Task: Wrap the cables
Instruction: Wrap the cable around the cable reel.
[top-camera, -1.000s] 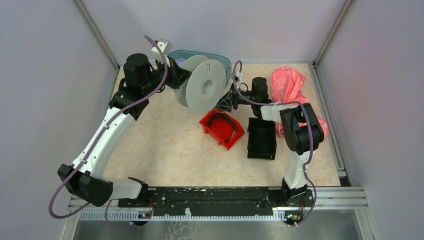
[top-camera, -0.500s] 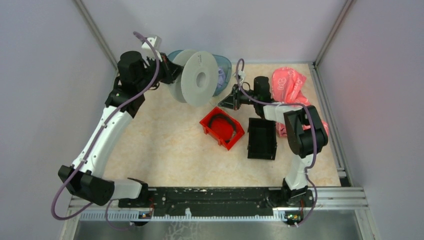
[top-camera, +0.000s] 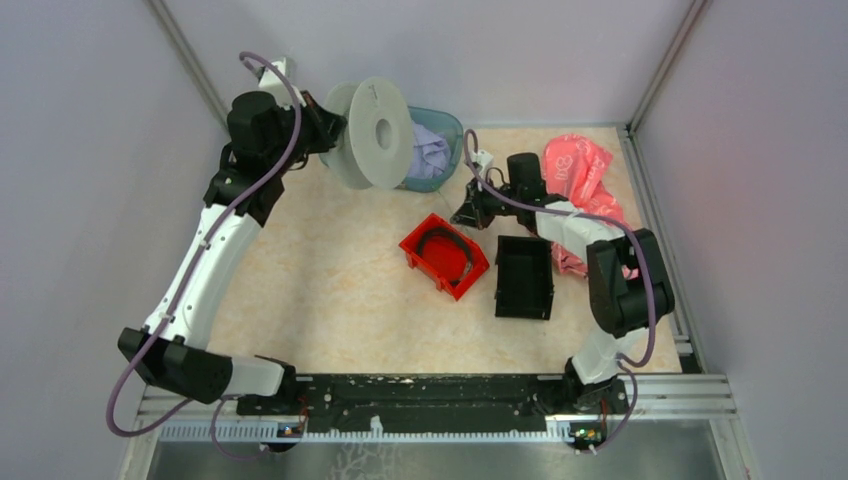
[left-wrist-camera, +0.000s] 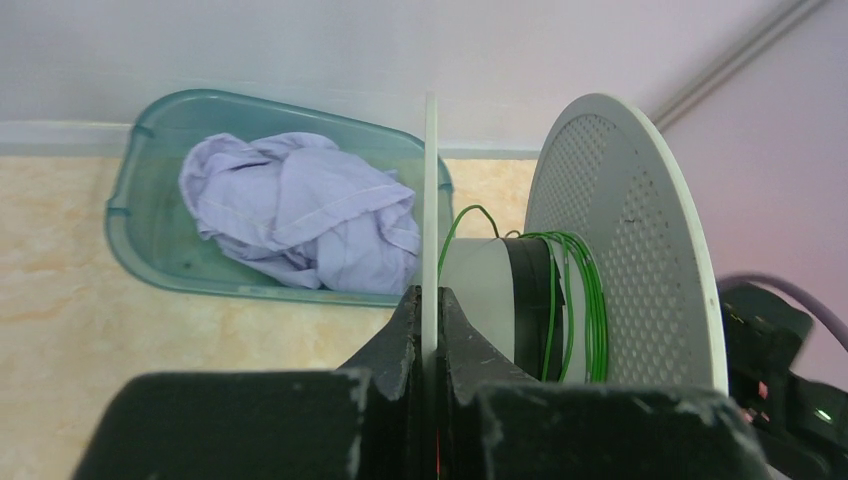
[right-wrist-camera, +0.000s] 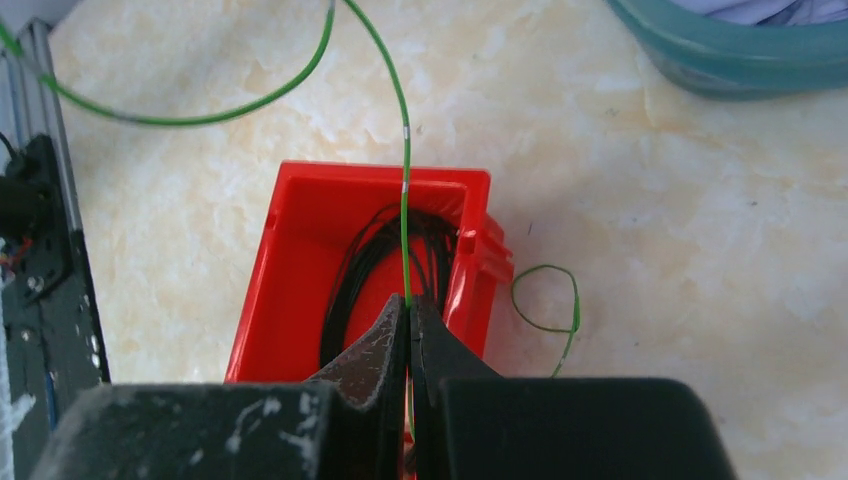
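Note:
A white spool (top-camera: 378, 133) hangs upright at the back left, and my left gripper (top-camera: 330, 125) is shut on its near flange (left-wrist-camera: 430, 200). Thin green cable (left-wrist-camera: 575, 300) is wound in several turns round the hub beside the perforated far flange (left-wrist-camera: 630, 240). My right gripper (right-wrist-camera: 408, 305) is shut on a strand of the green cable (right-wrist-camera: 400, 130), which runs up from the fingertips and out of the right wrist view. A small loop of the cable (right-wrist-camera: 548, 298) lies on the table. In the top view the right gripper (top-camera: 462, 213) hovers just behind the red bin (top-camera: 415, 248).
The red bin (right-wrist-camera: 290, 250) holds a coil of black wire (right-wrist-camera: 350, 280). A black bin (top-camera: 523, 277) sits to its right. A teal tub (left-wrist-camera: 150, 230) with purple cloth (left-wrist-camera: 300, 210) stands at the back wall. A pink bag (top-camera: 575, 170) lies at the back right.
My left arm has carried the spool back and to the left, away from the right gripper. The right gripper has shut on the green strand and drawn slightly toward the red bin.

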